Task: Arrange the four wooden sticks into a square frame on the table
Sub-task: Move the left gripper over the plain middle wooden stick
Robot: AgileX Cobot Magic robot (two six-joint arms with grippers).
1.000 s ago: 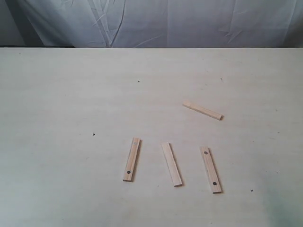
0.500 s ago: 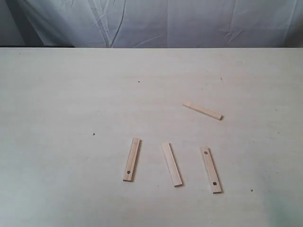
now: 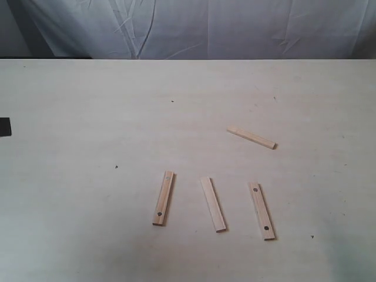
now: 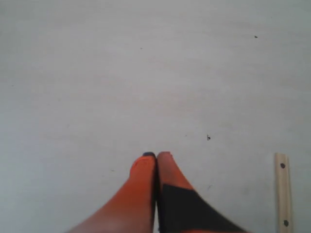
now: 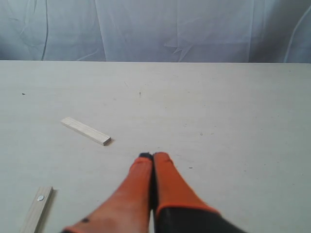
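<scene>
Four wooden sticks lie apart on the table [image 3: 88, 117], none touching another. At the front, side by side, are a holed stick [image 3: 163, 198], a plain stick [image 3: 212, 204] and a second holed stick [image 3: 261, 210]. Another plain stick [image 3: 251, 138] lies slanted behind them on the right. My left gripper [image 4: 156, 155] is shut and empty over bare table, with a holed stick [image 4: 283, 191] off to its side. Only a dark tip [image 3: 4, 126] shows at the exterior view's left edge. The right gripper [image 5: 153, 156] is shut and empty, apart from the plain stick [image 5: 85, 131] and a holed stick [image 5: 36, 213].
A wrinkled white cloth backdrop [image 3: 205, 29] hangs behind the table's far edge. A few tiny dark specks [image 3: 116, 167] dot the tabletop. Bare tabletop lies all round the sticks.
A dark tip has come into the exterior view at the left edge. The four sticks have not moved.
</scene>
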